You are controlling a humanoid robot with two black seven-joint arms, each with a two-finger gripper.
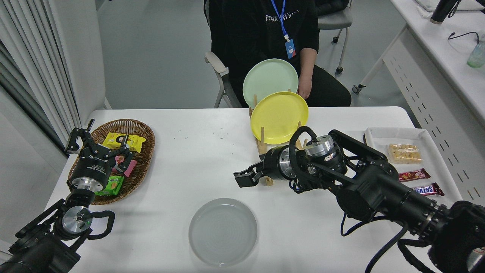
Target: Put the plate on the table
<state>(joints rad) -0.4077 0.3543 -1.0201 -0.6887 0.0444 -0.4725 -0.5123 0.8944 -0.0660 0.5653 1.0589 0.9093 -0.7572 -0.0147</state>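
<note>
The grey plate (222, 231) lay flat on the white tabletop (189, 167) near its front edge, apart from the right gripper (242, 178), which hung empty, whether parted or clenched unclear.

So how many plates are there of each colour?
Light-grey plate, lying flat on the white table: 1
Yellow plate, standing in the wooden rack: 1
Pale mint-green plate, standing in the rack behind the yellow one: 1
Total: 3 plates
</note>
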